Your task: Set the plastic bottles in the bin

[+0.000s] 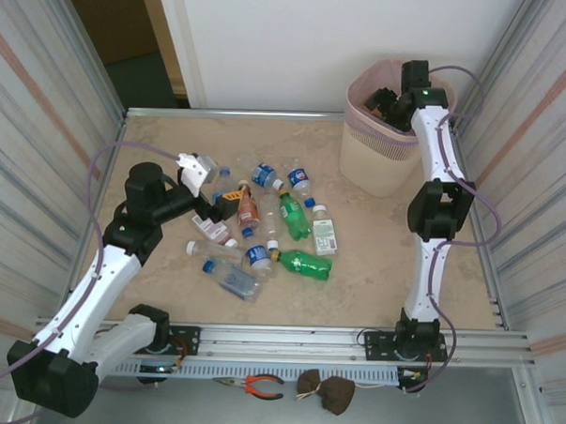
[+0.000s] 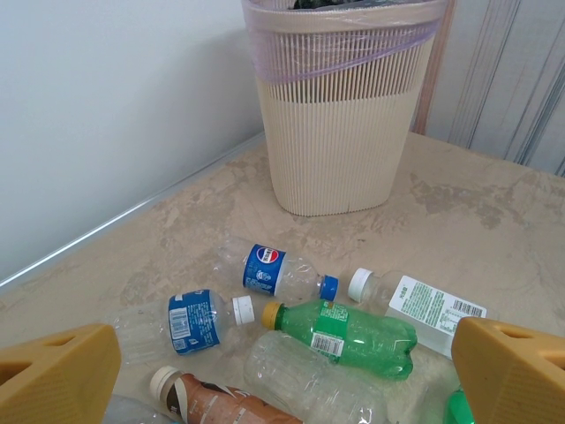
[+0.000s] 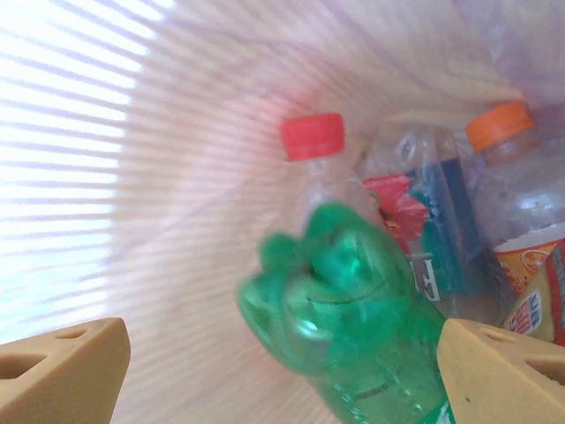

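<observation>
1. Right end effector (image 3: 282,367) hangs inside the ribbed pink bin (image 1: 365,155), fingers (image 3: 62,371) spread wide; a blurred green bottle (image 3: 353,300) below looks released, probably dropping.
2. Left end effector (image 2: 282,375), wide and empty, hovers over crinkly clear and green bottles (image 2: 349,331) strewn on the marbled tabletop (image 2: 494,203).
3. Next: pinch one slippery round body crosswise.

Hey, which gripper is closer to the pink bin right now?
Right. The right gripper sits at the mouth of the bin; the left gripper hovers over the loose bottles mid-table, well away to its left.
</observation>
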You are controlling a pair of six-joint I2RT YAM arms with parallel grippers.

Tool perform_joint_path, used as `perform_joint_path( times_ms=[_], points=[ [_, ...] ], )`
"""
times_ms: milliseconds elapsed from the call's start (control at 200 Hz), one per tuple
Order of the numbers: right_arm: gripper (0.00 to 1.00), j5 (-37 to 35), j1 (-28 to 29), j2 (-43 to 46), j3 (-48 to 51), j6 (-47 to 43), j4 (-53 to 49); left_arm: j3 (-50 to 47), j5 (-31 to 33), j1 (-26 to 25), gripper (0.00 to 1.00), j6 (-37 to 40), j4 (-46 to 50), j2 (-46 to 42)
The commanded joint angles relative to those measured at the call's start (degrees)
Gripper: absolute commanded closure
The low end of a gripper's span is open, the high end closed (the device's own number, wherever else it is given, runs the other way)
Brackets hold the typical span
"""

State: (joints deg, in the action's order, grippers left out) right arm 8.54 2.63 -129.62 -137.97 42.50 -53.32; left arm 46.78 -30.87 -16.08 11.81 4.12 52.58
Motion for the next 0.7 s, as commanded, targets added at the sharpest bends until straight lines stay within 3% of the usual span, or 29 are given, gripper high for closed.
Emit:
perform_joint_path(
  times_ms=[0,471,696],
  points=[
    [0.11,-1.5,0.1,4.9,-1.9,-2.2,-1.9,0.7,-0.2,0.4,0.03,0.6,-0.4,-0.9],
    [0.14,-2.7,0.4,12.9,-2.3,-5.6,-2.7,0.7,-0.1,0.3,0.03,0.7,-0.4,-0.7],
    [0.15,-2.3,3.2,17.7,1.2,-17.1,0.0,0.6,0.2,0.3,0.03,0.8,-0.3,-0.8]
  ],
)
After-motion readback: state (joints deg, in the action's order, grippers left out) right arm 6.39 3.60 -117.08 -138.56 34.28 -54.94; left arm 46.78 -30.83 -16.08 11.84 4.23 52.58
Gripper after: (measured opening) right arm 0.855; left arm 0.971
